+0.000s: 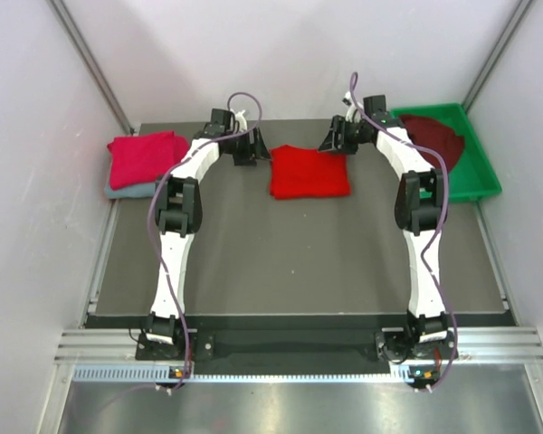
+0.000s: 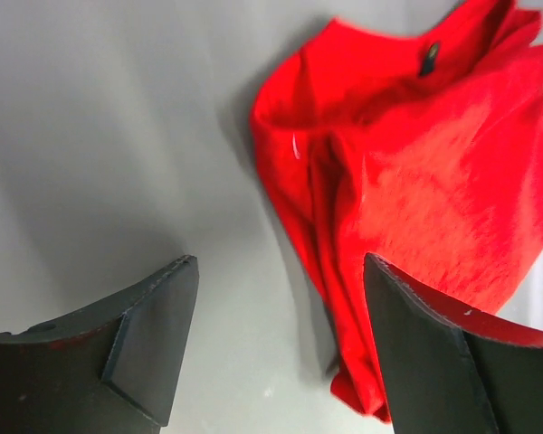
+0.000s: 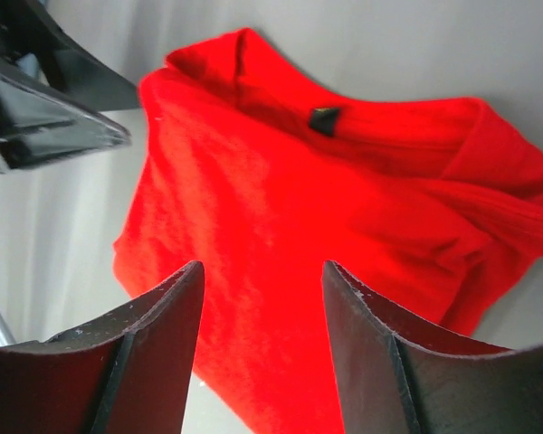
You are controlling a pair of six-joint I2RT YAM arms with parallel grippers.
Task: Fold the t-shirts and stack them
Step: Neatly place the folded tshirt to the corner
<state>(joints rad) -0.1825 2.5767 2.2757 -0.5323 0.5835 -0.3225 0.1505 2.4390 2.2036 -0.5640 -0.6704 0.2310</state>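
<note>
From where I stand, the bright red t-shirt [image 1: 309,172] lies folded into a rough rectangle on the dark desk [image 1: 281,262], in the middle towards the far edge. Both arms reach out to it, one on each side.

The left arm [image 1: 167,271] ends just beside the shirt's far left corner. The left arm's jaws are spread wide with nothing between them. In its wrist view the two dark fingers [image 2: 149,334] frame bare desk and the rumpled edge of the red cloth [image 2: 434,181]. A small dark tag [image 2: 428,56] shows at the neckline.

The right arm [image 1: 421,271] ends at the shirt's far right corner. The right arm's jaws are also apart and hold nothing. Its fingers [image 3: 154,344] hang over the red shirt [image 3: 281,235], which fills most of that view and is bunched into folds on one side. I cannot tell whether either pair of fingers touches the cloth.

At the far left corner of the desk sits a small pile, well apart from the arms' ends. It is the crimson-pink t-shirt [image 1: 147,158], folded, on top of the grey-blue t-shirt [image 1: 125,191], of which only a strip shows along the near side.

At the far right a green tray [image 1: 484,176] holds the dark maroon t-shirt [image 1: 434,140], loosely heaped. The right arm crosses in front of part of the tray.
</note>
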